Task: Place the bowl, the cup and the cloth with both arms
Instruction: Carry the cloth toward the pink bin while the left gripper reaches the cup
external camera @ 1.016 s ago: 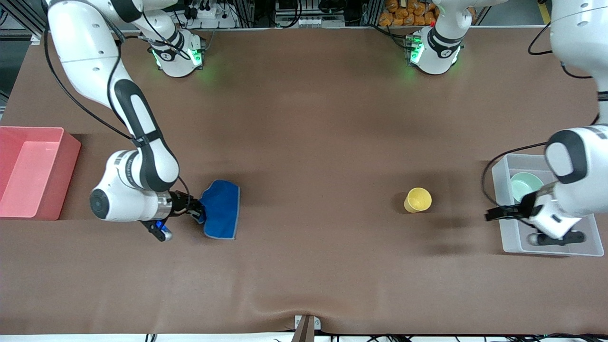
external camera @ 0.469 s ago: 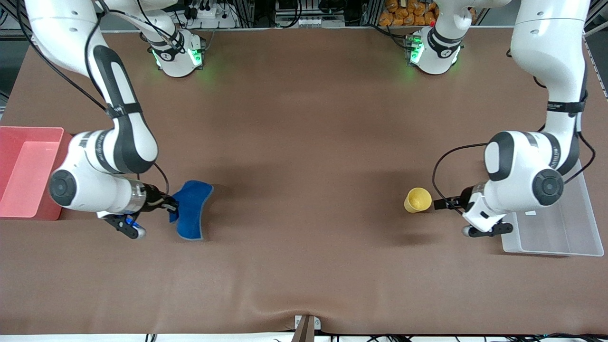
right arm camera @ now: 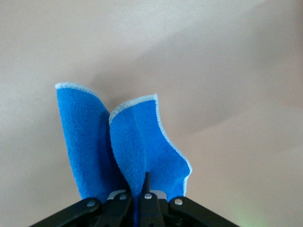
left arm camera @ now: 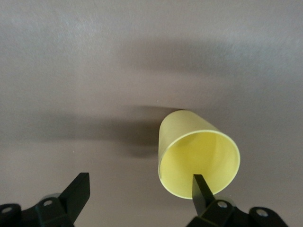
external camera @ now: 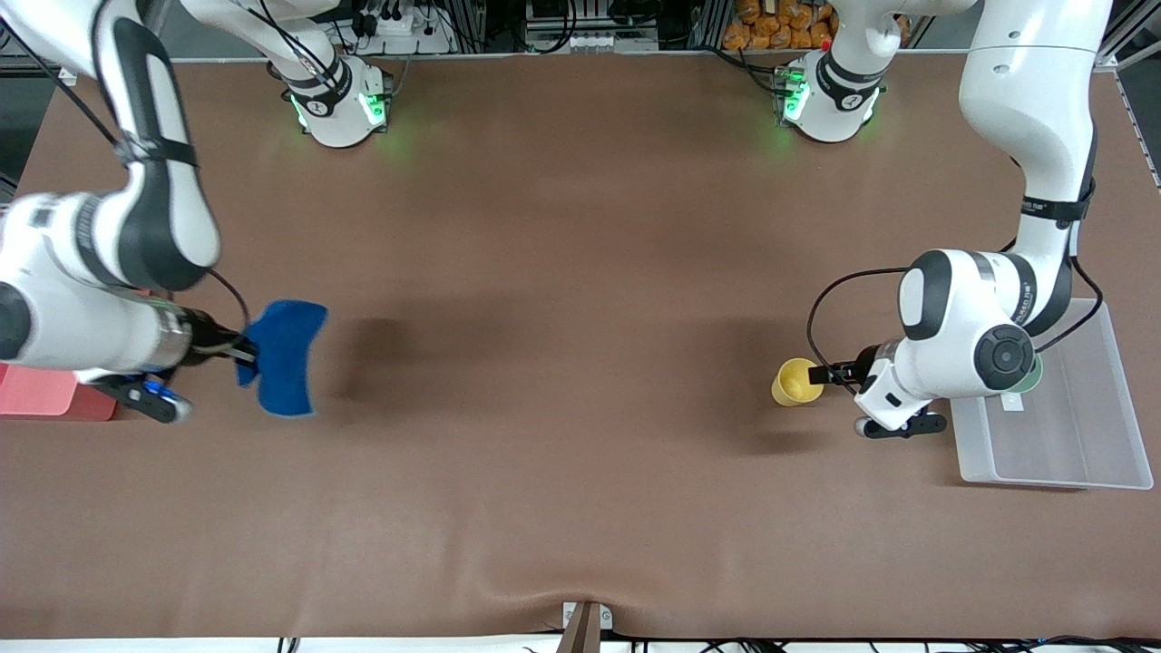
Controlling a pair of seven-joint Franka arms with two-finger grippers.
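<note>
Over the right arm's end of the bench, the right gripper pinches the blue cloth aloft beside the pink bin, seemingly its destination. The left gripper brackets the upright yellow cup with fingers spread; closing comes next. The mint bowl peeks from the clear tray.

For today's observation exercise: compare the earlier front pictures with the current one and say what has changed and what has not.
The right tool, shut on the cloth, has carried it up off the table toward the red bin. The left tool, open, has left the clear bin and reached the cup, one finger at its rim. The bowl now shows only as a sliver past the arm. The cup and both bins have stayed put.
</note>
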